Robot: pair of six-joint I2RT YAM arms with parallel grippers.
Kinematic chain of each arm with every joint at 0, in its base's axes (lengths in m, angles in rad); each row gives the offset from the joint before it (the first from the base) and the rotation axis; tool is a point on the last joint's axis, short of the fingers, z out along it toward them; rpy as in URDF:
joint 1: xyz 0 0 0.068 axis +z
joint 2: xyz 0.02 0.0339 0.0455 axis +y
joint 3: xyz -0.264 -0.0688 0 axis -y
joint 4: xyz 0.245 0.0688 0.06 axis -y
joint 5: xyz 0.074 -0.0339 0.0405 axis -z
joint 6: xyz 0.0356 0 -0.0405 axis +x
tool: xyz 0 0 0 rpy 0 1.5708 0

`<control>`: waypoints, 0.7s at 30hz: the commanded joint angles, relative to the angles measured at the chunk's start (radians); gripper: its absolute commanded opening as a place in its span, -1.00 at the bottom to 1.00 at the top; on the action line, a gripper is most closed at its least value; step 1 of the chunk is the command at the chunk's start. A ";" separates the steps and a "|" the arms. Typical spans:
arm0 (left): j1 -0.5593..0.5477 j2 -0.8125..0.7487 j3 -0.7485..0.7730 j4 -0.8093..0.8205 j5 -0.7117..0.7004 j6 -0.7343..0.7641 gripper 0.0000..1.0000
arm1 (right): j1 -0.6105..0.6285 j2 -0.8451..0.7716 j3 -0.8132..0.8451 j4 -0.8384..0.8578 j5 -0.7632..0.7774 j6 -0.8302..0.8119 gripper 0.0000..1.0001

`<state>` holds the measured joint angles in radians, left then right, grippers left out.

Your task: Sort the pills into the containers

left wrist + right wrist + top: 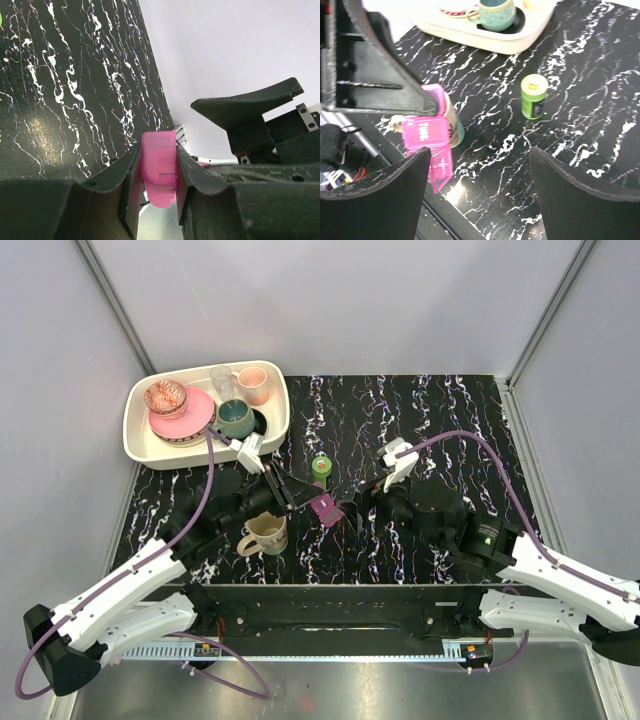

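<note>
The magenta-purple pill box (326, 508) hangs above the table's middle, clamped edge-on in my left gripper (311, 502). The left wrist view shows the box (160, 167) pinched between both fingers (125, 190). From the right wrist I see the pill box (424, 132) hanging down, held under the left arm's finger (380, 75). My right gripper (480, 150) is open and empty, just right of the box. The lime-green bottle (321, 468) stands upright behind them, also seen as the bottle (534, 96). No pills show in any view.
A beige mug (265, 533) stands below the left gripper, near the front edge. A cream tray (140, 445) at the back left holds a pink plate, a teal cup (495, 12), a pink cup and a glass. Grey walls enclose the table.
</note>
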<state>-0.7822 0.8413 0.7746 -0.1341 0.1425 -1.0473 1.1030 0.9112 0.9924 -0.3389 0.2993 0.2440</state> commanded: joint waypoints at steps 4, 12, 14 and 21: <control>-0.003 -0.034 -0.009 0.039 0.003 -0.005 -1.00 | -0.003 -0.002 0.025 -0.063 0.262 0.014 0.71; -0.003 -0.039 -0.015 0.071 0.025 -0.010 -1.00 | -0.005 0.067 0.022 -0.098 0.233 0.077 0.76; -0.003 -0.039 -0.017 0.074 0.026 -0.011 -1.00 | -0.006 0.090 0.023 -0.098 0.207 0.087 0.76; -0.003 -0.048 -0.032 0.091 0.026 -0.014 -1.00 | -0.012 0.068 0.045 -0.109 0.195 0.083 0.80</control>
<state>-0.7822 0.8177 0.7509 -0.1238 0.1482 -1.0485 1.0992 1.0111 0.9928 -0.4484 0.4942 0.3145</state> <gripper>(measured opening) 0.312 0.893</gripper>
